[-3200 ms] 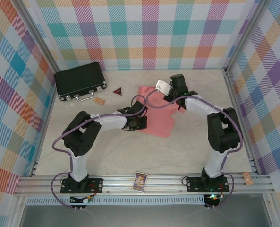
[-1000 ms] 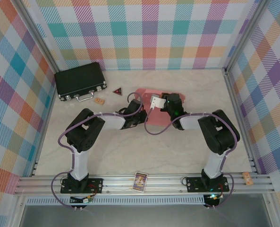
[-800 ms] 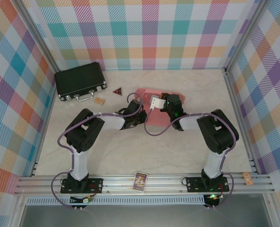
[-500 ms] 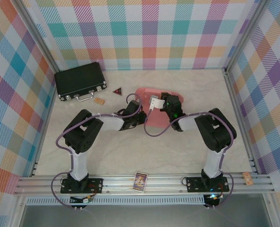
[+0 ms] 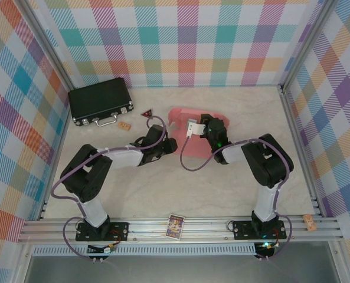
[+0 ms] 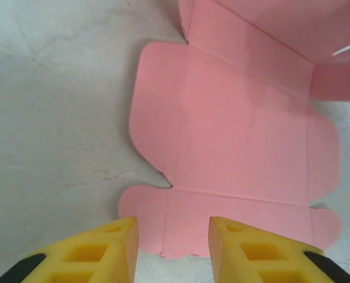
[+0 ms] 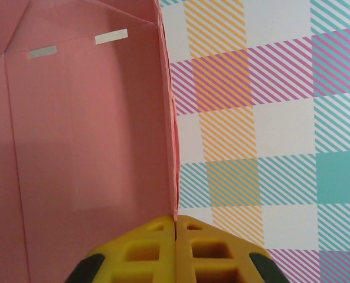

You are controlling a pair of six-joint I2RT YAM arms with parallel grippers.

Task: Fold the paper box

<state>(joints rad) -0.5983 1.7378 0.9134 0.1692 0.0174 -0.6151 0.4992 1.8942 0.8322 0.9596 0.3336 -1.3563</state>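
On the bench [image 5: 163,188], the left tool [image 6: 173,236] stands partly open, with nothing between its yellow fingers (flat pink flaps lie just at its 3 o'clock). The paper box [image 6: 239,147] sits mid-bench, slightly toward 12 o'clock, with one wall raised. The right tool [image 7: 176,227] pinches that wall's edge tight.

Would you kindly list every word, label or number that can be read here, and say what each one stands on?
None can be read.
Card at the near edge: colourful print, too small to read.
Triangle: dark with a red rim, any sign on it too small to read.
Tan tag: too small and blurred to read.
Paper box: plain pink, no print.
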